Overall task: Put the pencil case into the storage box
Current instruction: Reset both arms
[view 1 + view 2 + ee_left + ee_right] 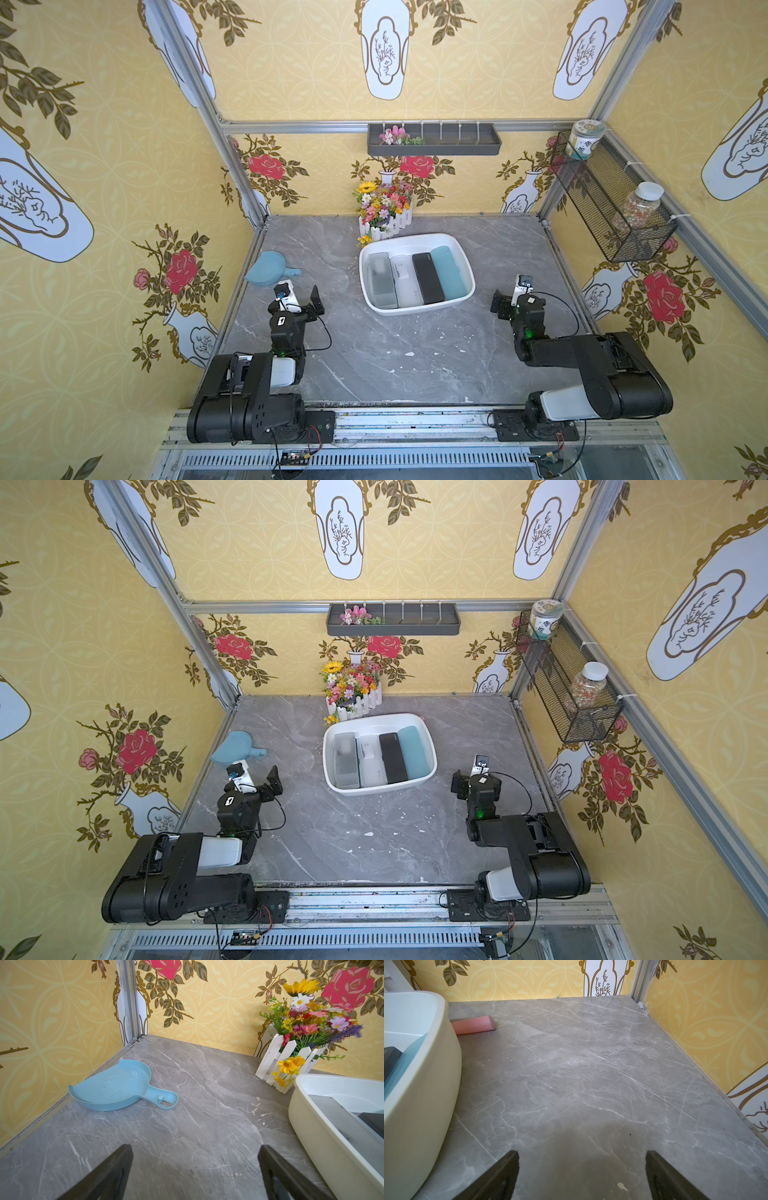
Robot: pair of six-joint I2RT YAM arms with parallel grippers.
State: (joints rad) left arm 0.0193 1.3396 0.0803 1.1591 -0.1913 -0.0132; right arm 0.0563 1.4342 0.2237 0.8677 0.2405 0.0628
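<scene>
The storage box point(415, 311) point(374, 791) is a white tub at mid-table, toward the back. Four pencil cases lie side by side in it: translucent grey point(380, 280), white point(403, 278), black point(428, 276) and teal point(449, 270). In the right wrist view a pink pencil case point(475, 1025) lies on the table behind the tub's wall point(425, 1095), partly hidden by it. It does not show in the top views. My left gripper point(301, 297) point(195, 1147) is open over bare table left of the box. My right gripper point(509, 297) point(582, 1153) is open right of it. Neither holds anything.
A light blue dustpan point(266, 268) point(116, 1088) lies by the left wall. A flower pot with a white fence point(384, 212) point(291, 1064) stands just behind the box. A dark grey wall tray point(434, 141) and a black mesh basket point(611, 199) with jars hang above the table.
</scene>
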